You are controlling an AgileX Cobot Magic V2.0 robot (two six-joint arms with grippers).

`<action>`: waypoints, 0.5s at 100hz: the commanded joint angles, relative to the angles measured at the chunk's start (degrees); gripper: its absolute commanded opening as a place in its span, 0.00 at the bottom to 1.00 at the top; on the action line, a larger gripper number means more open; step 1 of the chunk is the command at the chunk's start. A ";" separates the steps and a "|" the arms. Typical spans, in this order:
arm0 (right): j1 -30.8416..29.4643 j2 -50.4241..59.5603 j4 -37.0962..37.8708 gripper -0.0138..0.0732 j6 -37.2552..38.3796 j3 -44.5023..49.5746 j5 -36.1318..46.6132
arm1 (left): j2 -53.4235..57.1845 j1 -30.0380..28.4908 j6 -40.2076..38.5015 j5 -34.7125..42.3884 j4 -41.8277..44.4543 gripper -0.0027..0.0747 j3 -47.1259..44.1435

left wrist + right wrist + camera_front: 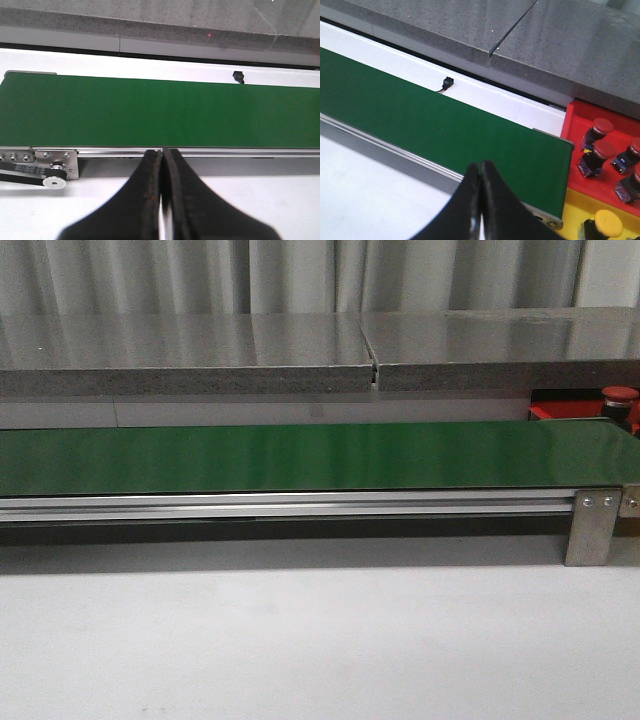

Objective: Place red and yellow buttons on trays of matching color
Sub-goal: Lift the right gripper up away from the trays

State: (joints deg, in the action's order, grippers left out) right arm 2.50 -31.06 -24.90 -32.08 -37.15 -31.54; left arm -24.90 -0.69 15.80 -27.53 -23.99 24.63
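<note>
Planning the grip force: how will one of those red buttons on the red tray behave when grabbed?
The red button looks rigid, hard plastic. Its domed cap is smooth, so fingers may slip there. It stands tall on a narrow body, so a sideways nudge would probably tip it on the red tray.

We see a white table (300, 650) carrying a long green belt (300, 458) on an aluminium frame (290, 506) — a small black sensor (448, 82) sits on the table behind it — with a red tray (580, 120) and yellow tray (575, 200) past the belt's end.
</note>
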 commanded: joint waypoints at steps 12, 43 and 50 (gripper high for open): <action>0.13 3.43 -3.75 0.09 -0.33 3.61 4.37 | -0.27 0.28 0.04 4.00 -1.38 0.01 1.53; 0.13 3.43 -3.75 0.09 -0.33 4.03 3.98 | -0.27 0.28 0.04 4.00 -1.38 0.01 1.53; 0.13 3.43 -3.75 0.09 -0.33 4.03 3.98 | -0.27 0.28 0.04 4.00 -1.38 0.01 1.53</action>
State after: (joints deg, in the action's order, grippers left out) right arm 2.50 -27.46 -27.12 -32.08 -31.74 -31.26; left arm -24.90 -0.69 15.80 -27.53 -23.99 24.63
